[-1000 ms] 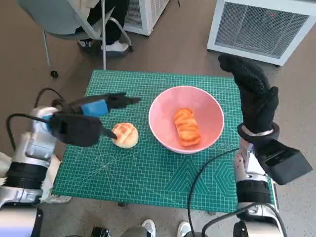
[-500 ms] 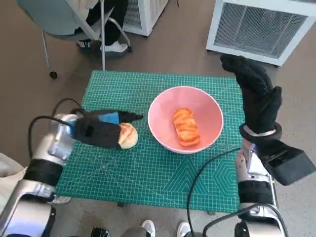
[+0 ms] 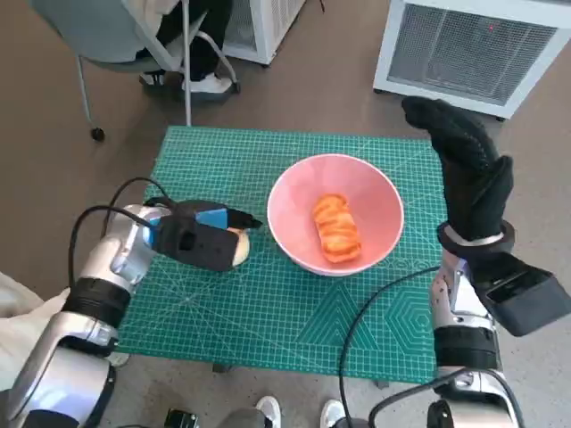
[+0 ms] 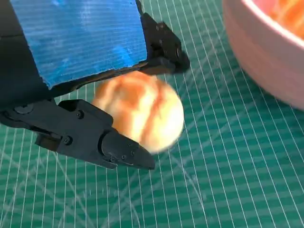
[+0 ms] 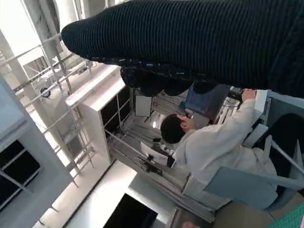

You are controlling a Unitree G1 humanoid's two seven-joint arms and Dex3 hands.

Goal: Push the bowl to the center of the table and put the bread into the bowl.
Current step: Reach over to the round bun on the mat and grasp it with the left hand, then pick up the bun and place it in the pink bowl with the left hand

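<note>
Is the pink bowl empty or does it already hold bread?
Not empty: the pink bowl holds one twisted bread roll; the round bun lies outside, on the mat.

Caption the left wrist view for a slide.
Left hand straddles the round bun on the green mat, pink bowl alongside.

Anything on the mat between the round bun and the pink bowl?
No. In the head view, only bare green mat separates the bun under the left hand from the bowl; the left wrist view shows the same gap.
</note>
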